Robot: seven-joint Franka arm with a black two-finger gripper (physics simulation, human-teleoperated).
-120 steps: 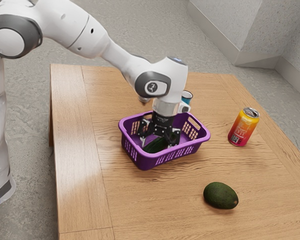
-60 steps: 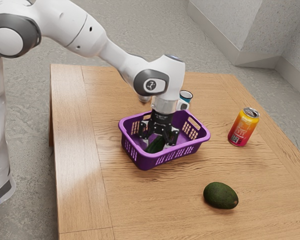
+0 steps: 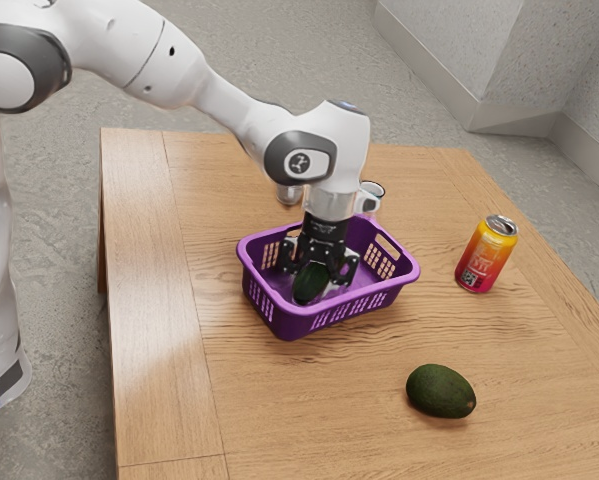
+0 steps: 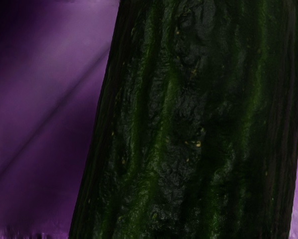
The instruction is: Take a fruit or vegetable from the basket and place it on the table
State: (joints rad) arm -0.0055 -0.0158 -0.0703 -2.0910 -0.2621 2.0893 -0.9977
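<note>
exterior view: the black gripper [image 3: 321, 275] is reaching down into the purple basket [image 3: 334, 315], and its jaws are pinching the dark green cucumber [image 3: 310, 284] from two sides. the cucumber is sitting inside the basket walls, with one end showing just below the gripper. the basket is standing on the wooden table [image 3: 279, 400]. toward the exterior view's right, a yellow, orange and pink can [image 3: 487, 255] is standing upright, well apart from the basket; it is carrying pale lettering and a dark patch low down, both too small to read. nearer the camera, an avocado [image 3: 440, 391] is lying on the table. behind the basket, a cup [image 3: 373, 187] is standing partly hidden by the arm [image 3: 179, 65], and a shiny grey thing [image 3: 290, 193] is showing just beside the arm. the arm is bearing a small round emblem. in the wrist view, the cucumber's ridged, yellow-flecked skin is running close under the hand, with purple basket plastic showing on both sides.
</note>
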